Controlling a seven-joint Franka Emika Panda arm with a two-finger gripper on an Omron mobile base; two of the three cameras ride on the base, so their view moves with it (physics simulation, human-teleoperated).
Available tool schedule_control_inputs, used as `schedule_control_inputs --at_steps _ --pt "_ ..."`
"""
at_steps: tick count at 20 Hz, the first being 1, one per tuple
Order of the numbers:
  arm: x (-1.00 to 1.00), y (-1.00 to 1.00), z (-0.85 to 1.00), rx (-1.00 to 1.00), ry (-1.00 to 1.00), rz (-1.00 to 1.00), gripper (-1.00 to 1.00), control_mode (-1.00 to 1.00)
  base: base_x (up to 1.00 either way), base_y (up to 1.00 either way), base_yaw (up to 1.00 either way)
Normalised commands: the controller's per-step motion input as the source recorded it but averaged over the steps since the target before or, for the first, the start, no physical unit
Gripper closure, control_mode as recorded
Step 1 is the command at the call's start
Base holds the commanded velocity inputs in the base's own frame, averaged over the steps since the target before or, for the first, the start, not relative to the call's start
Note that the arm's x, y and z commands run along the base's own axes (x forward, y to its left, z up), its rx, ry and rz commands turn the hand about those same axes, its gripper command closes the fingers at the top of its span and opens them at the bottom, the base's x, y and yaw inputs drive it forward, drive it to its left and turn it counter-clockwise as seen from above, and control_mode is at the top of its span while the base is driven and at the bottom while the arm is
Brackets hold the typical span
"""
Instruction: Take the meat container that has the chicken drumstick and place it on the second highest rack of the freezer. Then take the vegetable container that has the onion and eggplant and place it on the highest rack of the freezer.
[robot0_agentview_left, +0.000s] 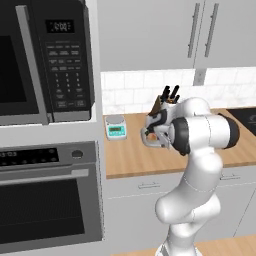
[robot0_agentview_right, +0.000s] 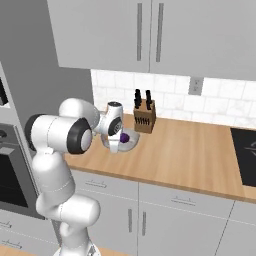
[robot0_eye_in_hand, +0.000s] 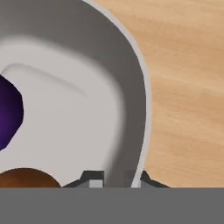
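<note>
Your gripper (robot0_eye_in_hand: 116, 179) is clamped on the vegetable container's (robot0_eye_in_hand: 131, 87) rim, one finger each side; container sits on the counter (robot0_agentview_right: 190, 150), knife block (robot0_agentview_right: 145, 117) at its 1 o'clock (eggplant (robot0_eye_in_hand: 8, 111), onion (robot0_eye_in_hand: 26, 178) inside).

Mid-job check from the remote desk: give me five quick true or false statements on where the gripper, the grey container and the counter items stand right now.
1. The two-finger gripper is closed on the wall of the grey container. True.
2. The container holds a purple eggplant. True.
3. The wooden knife block lies flat on the counter. False: it stands upright, beside the container.
4. The small teal kitchen scale sits inside the container. False: it sits apart, on the wooden counter near the wall.
5. The container rests on a freezer rack. False: it is at the wooden counter.
</note>
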Motion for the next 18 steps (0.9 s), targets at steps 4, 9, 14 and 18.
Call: schedule_control_inputs --at_steps 4,9,14,18 --pt "-0.71 -0.01 0.8 0.0 0.0 0.02 1.0 -1.0 0.0 0.0 0.0" --pt "-0.58 -0.03 0.79 0.0 0.0 0.05 1.0 -1.0 0.0 0.0 0.0" --pt "-0.57 0.0 0.81 0.0 -0.06 0.0 1.0 -1.0 0.0 0.0 0.0" --pt "-0.68 0.03 0.55 0.0 -0.28 -0.07 1.0 -1.0 0.0 0.0 0.0"
